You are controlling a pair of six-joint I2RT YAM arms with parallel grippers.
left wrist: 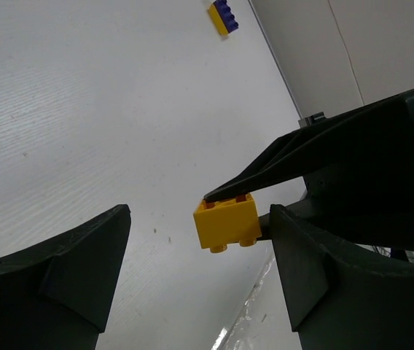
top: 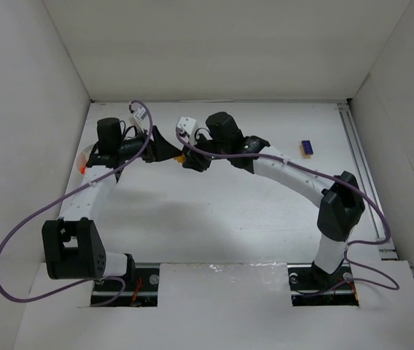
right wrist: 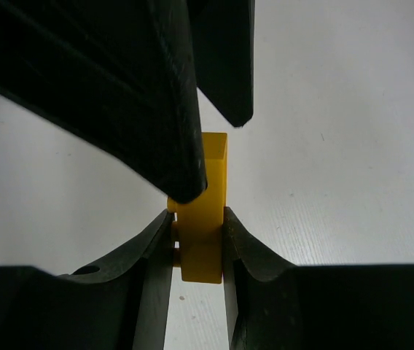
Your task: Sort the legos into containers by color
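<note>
A yellow lego [right wrist: 203, 219] hangs above the table, pinched between the two fingers of my right gripper [right wrist: 198, 233], which is shut on it. In the left wrist view the same yellow lego [left wrist: 227, 224] sits between the jaws of my left gripper [left wrist: 200, 270]. Those jaws stand wide apart, with the brick nearer the right finger [left wrist: 323, 277]. From above, both grippers meet at the brick [top: 181, 156] at the back middle of the table. A purple-blue lego joined to a yellow one [top: 307, 148] lies at the far right. A white curved rim with an orange-red spot [top: 83, 165] peeks out beside the left arm, perhaps a container.
White walls close the table in at the back and on both sides. A metal rail [top: 358, 157] runs along the right edge. Purple cables [top: 17, 226] loop off both arms. The left gripper's fingers [right wrist: 119, 87] fill the top of the right wrist view.
</note>
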